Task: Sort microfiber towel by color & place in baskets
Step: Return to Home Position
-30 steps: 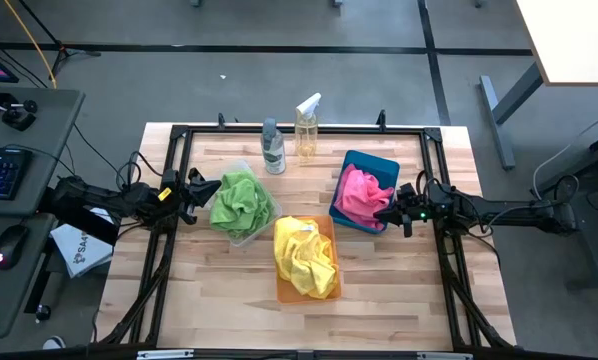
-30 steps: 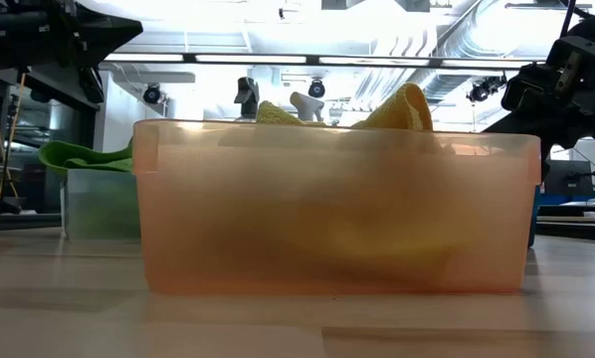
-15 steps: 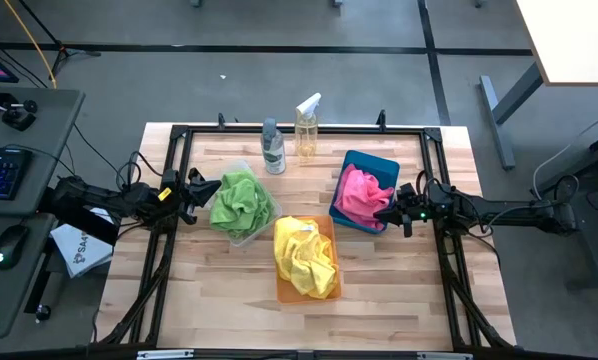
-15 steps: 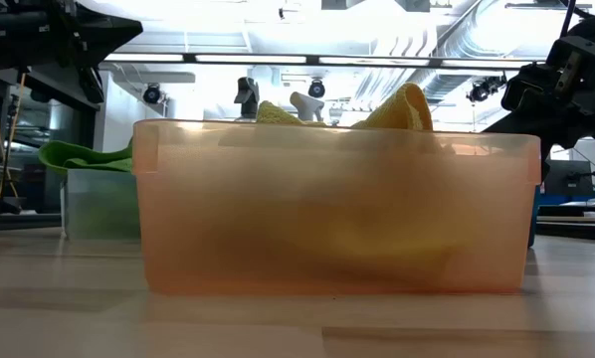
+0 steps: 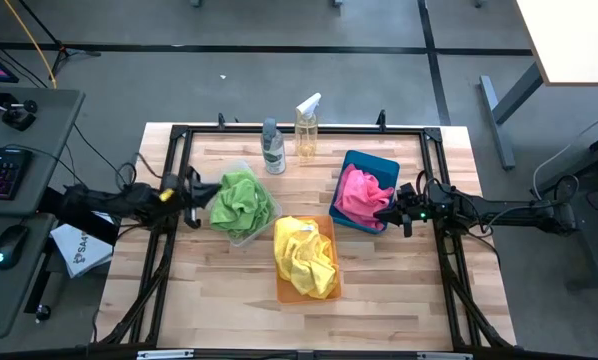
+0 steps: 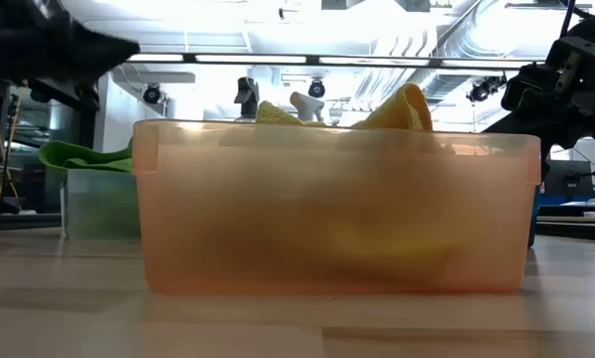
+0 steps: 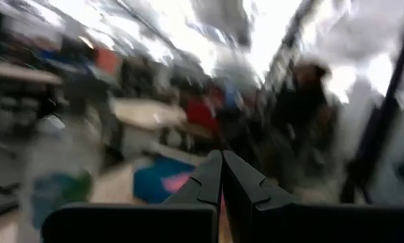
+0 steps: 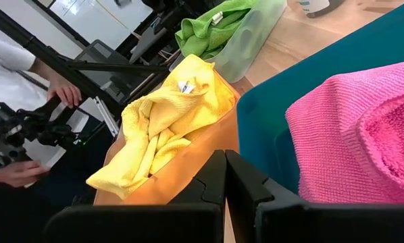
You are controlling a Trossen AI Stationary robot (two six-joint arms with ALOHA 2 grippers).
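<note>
The wooden table (image 5: 399,270) carries no loose cloth anywhere the high view can see, so the sorting looks finished.

Each of the three baskets holds one colour. The orange bin (image 5: 294,297) lies between the two grippers, clear of both. It is heaped with yellow towels (image 5: 306,258) that rise above its rim. The teal bin (image 5: 371,162) sits just ahead of the right gripper (image 5: 387,212), its near corner close against the fingertips, and it holds the pink towels (image 5: 361,193). The clear bin (image 5: 241,240) stands just in front of the left gripper (image 5: 192,190), apart from it, and is filled with green towels (image 5: 241,200). No colour is mixed into another basket, as far as these views reach; what lies under the top layers is hidden.

Both grippers hang at the table's side edges, pointing inward at their nearest bins. The right gripper's fingers (image 8: 209,182) are pressed together with nothing between them. The left gripper's fingers (image 7: 205,179) also meet along their length and carry nothing.

Two bottles (image 5: 272,148) stand beyond the clear and teal bins, farther from both grippers, and play no part in the job. A person's hand (image 8: 65,93) shows past the table's far side in the right wrist view.

What seems left is only for the arms to settle into their rest pose; no towel waits to be picked.
</note>
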